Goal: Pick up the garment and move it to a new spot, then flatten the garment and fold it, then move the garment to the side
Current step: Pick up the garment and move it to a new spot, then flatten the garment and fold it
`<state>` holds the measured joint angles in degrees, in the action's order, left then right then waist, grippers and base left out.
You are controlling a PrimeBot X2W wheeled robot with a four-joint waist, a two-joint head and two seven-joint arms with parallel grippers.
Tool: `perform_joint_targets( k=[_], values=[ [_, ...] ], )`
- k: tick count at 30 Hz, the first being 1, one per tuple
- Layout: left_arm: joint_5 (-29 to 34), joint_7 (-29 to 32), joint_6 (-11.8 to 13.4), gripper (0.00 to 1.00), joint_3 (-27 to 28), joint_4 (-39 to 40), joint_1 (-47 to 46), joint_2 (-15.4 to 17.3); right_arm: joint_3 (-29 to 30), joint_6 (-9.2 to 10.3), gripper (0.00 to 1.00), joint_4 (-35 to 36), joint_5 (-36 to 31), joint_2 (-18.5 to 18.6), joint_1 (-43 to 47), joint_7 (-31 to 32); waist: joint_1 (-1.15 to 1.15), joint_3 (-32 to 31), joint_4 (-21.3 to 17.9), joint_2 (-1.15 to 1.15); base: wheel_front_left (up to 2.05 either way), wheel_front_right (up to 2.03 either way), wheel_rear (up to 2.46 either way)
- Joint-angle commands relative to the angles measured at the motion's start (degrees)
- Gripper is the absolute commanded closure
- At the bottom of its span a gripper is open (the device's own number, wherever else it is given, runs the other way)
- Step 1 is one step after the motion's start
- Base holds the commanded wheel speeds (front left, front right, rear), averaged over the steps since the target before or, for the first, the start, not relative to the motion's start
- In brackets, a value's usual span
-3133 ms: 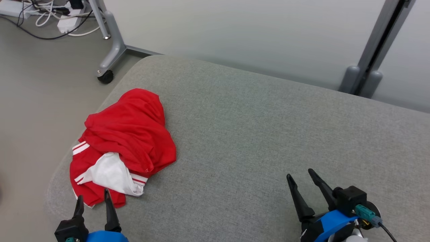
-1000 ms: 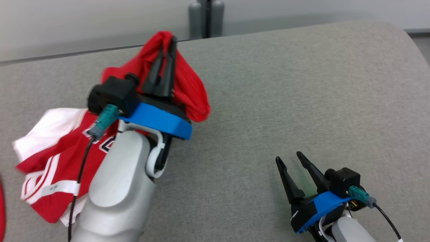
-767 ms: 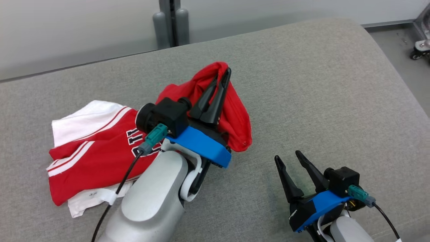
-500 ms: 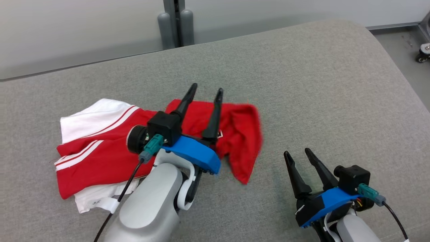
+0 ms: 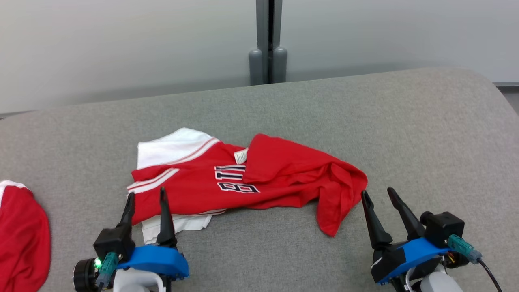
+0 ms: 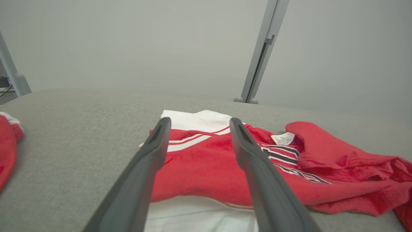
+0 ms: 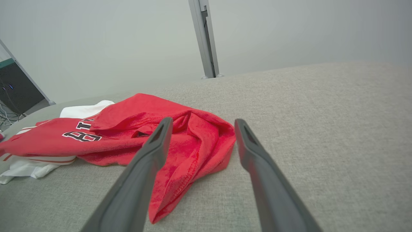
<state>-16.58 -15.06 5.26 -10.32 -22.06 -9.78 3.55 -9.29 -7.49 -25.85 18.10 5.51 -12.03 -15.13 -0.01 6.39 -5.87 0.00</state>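
I have the garment (image 5: 259,178) lying crumpled near the middle of the grey cushion (image 5: 405,134), just ahead of both grippers and touching neither. It is a red jersey with white trim stripes and dark lettering outlined in white. White fabric shows at its far left corner and under its near left edge. A small white label (image 5: 241,155) sits where the right half is folded back over the lettering. That right half is bunched into ridges, with a red flap trailing toward me.

The left gripper (image 5: 146,192) is spread and empty in front of the garment's left edge. The right gripper (image 5: 377,191) is also spread and empty, beside the trailing flap.

The cushion is woven grey fabric with rounded edges. Behind it are a pale wall (image 5: 121,48) and a grey metal post (image 5: 267,40). Another red cloth (image 5: 20,239) lies at the cushion's far left.
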Motion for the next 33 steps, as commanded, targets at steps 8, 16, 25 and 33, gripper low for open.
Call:
perform_joint_targets(
  k=[8,16,25,33],
  values=[
    [1.1,-0.2,-2.6,0.00,3.8,0.5,9.7,-0.6,1.6,-0.01,0.00,0.4,-2.2,-0.9,5.4,0.0,0.01,-4.9,3.2,0.00,0.00,0.00,0.00],
    [-0.8,-0.2,-2.4,0.00,2.6,1.1,10.2,-0.7,1.3,-0.01,0.00,0.1,-2.3,-1.0,6.2,0.0,0.01,-5.7,4.0,0.00,0.00,0.00,0.00],
    [-5.1,-0.2,-2.3,0.00,1.4,-3.6,5.9,-0.7,-0.1,-0.01,0.00,1.0,-1.2,-0.1,3.9,0.0,0.01,-1.5,2.7,0.00,0.00,0.00,0.00],
    [-8.7,-0.2,-0.7,0.00,3.0,-10.6,-0.3,-0.6,-1.0,-0.01,0.00,2.3,0.5,1.1,0.9,0.0,0.01,4.1,0.8,0.00,0.00,0.00,0.00]
  ],
)
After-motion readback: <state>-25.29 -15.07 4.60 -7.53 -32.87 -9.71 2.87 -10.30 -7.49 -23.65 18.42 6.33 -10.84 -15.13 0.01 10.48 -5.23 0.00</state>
